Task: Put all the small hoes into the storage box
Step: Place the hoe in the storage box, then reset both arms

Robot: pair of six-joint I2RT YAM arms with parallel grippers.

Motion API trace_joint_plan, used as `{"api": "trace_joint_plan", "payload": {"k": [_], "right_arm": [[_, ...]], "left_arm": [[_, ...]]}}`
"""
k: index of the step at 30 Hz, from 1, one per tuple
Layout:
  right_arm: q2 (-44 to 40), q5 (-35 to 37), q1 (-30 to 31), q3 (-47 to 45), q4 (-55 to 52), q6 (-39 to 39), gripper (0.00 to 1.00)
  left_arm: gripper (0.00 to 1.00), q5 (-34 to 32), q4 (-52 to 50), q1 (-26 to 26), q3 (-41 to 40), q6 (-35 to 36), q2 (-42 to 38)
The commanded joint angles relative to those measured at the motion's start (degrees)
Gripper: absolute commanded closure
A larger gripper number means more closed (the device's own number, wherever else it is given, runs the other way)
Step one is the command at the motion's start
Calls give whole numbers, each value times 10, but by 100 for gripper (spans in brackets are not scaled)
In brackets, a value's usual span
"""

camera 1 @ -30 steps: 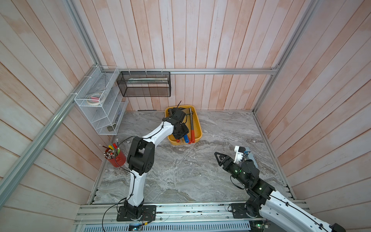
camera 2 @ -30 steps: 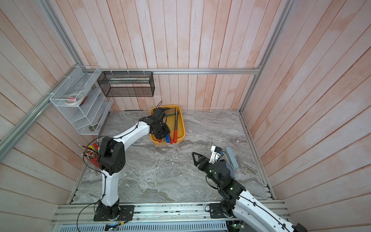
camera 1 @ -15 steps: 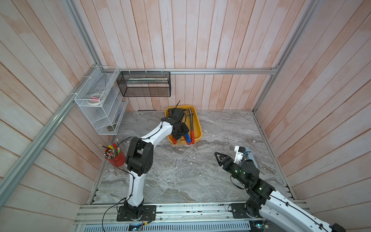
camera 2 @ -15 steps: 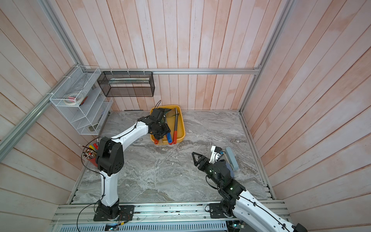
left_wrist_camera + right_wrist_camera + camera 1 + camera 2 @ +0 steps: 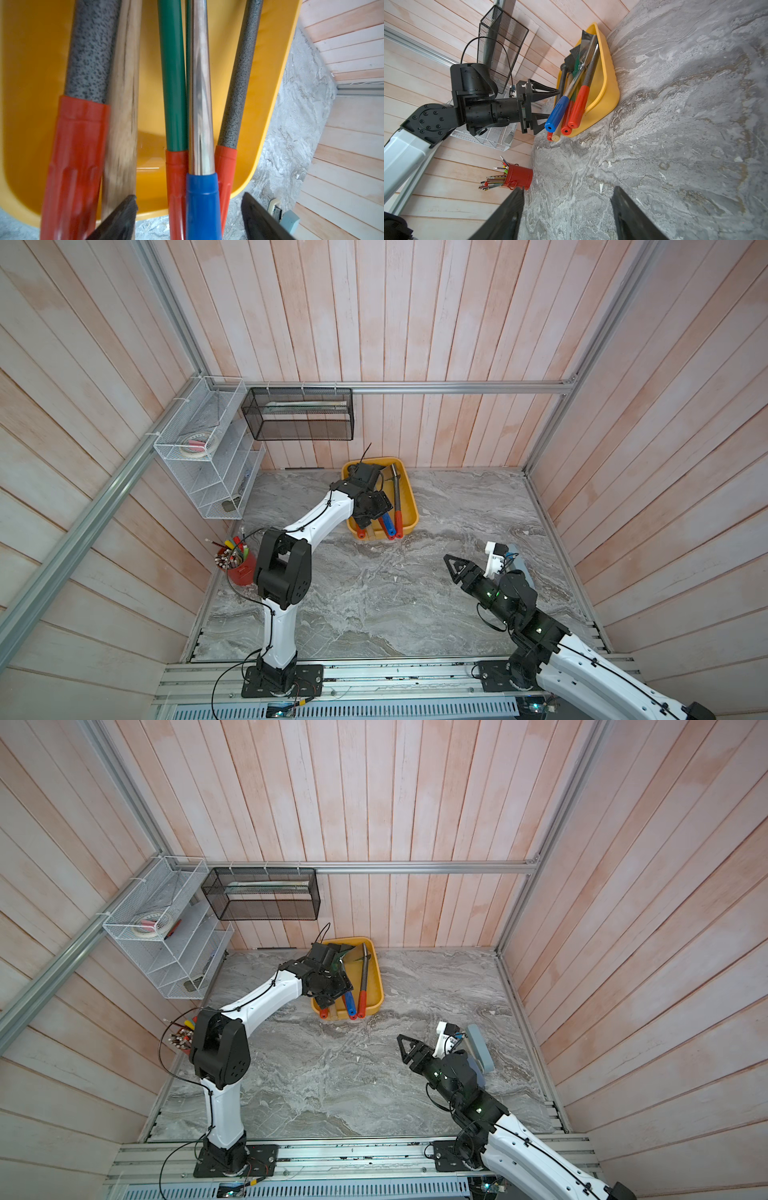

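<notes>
Left hand [image 5: 189, 197], spread, is hovering over tool handles [image 5: 390, 526] in the yellow storage box [image 5: 409, 499], apparently releasing; lifting clear comes next. Right hand [image 5: 566, 190] is idling, spread.

- A black mesh basket [image 5: 299, 414] hangs on the back wall, upper centre-left in both top views.
- A white wire rack [image 5: 208, 472] is fixed to the left wall, just beside the basket, with a tape roll [image 5: 186, 449] on its top shelf.
- A red cup [image 5: 242, 571] of pencils stands at the left edge of the grey marbled tabletop [image 5: 374, 605].
- Pale wooden planks [image 5: 415, 323] line the walls.
</notes>
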Motion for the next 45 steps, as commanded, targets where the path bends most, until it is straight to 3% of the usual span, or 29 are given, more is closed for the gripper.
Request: {"api": "trace_joint_plan", "payload": {"k": [1,4,9,20,26,32,45], "right_arm": [[-1,11,-4,19,-11,-18,30],[0,17,-8,20,-18,-26,30],[0,17,-35,42,-47,-59,30],[30,-41,-151,94,-96,-154,21],[54,-49,-190,105,-91,-189,7],[94,-48,-224,131,-92,-238,2],[158,-13,-323,132,-47,-306,2]], "left_arm": [[8,-7,7,3,-18,32,-40],[0,-18,27,5,-45,55,-71],[0,-1,54,29,-84,81,-118],[0,37,129,122,-209,136,-245],[0,48,154,192,-270,142,-289],[0,-24,181,223,-329,218,-327],[0,-125,371,240,-501,381,-405]]}}
